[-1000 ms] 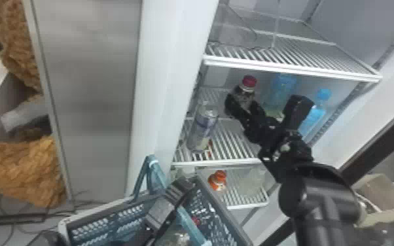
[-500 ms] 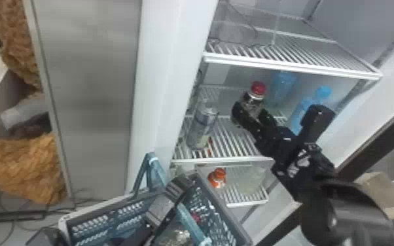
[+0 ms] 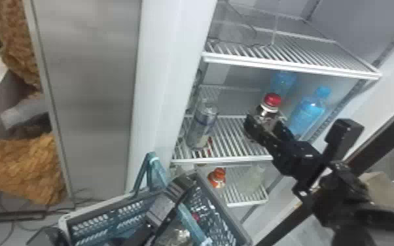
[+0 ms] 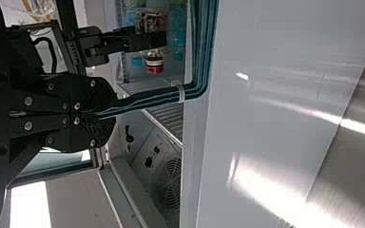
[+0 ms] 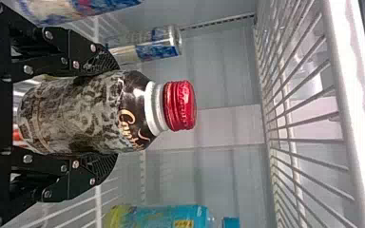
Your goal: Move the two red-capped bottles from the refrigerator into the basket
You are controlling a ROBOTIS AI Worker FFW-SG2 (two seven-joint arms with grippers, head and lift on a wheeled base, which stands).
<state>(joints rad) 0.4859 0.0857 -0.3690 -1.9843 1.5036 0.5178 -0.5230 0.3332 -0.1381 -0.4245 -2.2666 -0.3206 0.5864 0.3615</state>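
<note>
Right wrist view: one red-capped bottle point(image 5: 76, 114) is clasped by the right hand point(image 3: 265, 125), cap point(image 5: 179, 105) beyond its fingertips.

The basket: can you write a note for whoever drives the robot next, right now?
Left gripper: shut on the handle of the basket.
Right gripper: shut around a red-capped bottle, inside the refrigerator.
Done: this bottle is gripped. A small red spot in the basket is probably the other bottle's cap, but I can't be sure.
To do: bring the held bottle out, put it in the basket and let go.
</note>
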